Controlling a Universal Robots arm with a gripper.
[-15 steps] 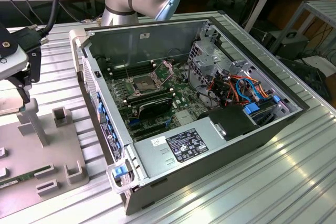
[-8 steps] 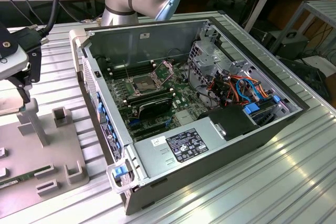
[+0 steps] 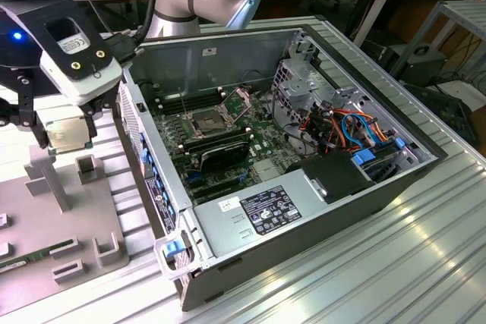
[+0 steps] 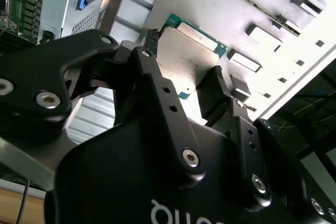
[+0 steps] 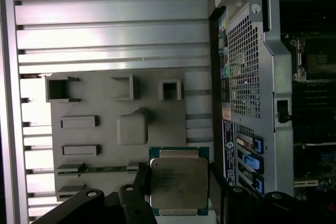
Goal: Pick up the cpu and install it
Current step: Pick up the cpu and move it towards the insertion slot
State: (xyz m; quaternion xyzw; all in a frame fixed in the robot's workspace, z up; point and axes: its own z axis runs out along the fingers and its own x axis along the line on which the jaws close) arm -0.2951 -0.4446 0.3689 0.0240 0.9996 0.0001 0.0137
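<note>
My gripper (image 3: 67,128) is shut on the cpu (image 3: 68,136), a thin square chip with a silver-grey metal top and a green rim. It hangs in the air above the grey fixture plate (image 3: 30,210), at the exterior view's left, just outside the open computer case (image 3: 304,225). In both wrist views the black fingers (image 5: 142,182) press on two opposite edges of the cpu (image 5: 178,182), and the second wrist view shows the cpu (image 4: 184,56) between the fingers (image 4: 218,77). The open socket (image 3: 206,121) lies on the motherboard (image 3: 254,138) inside the case, to the right of the gripper.
A tall grey pedestal (image 3: 45,176) and several small holders (image 3: 110,252) stand on the fixture plate below the gripper. A green memory stick (image 5: 105,169) lies in one slot. The case's side wall (image 3: 140,123) stands between gripper and socket. Ribbed aluminium table (image 3: 380,263) surrounds everything.
</note>
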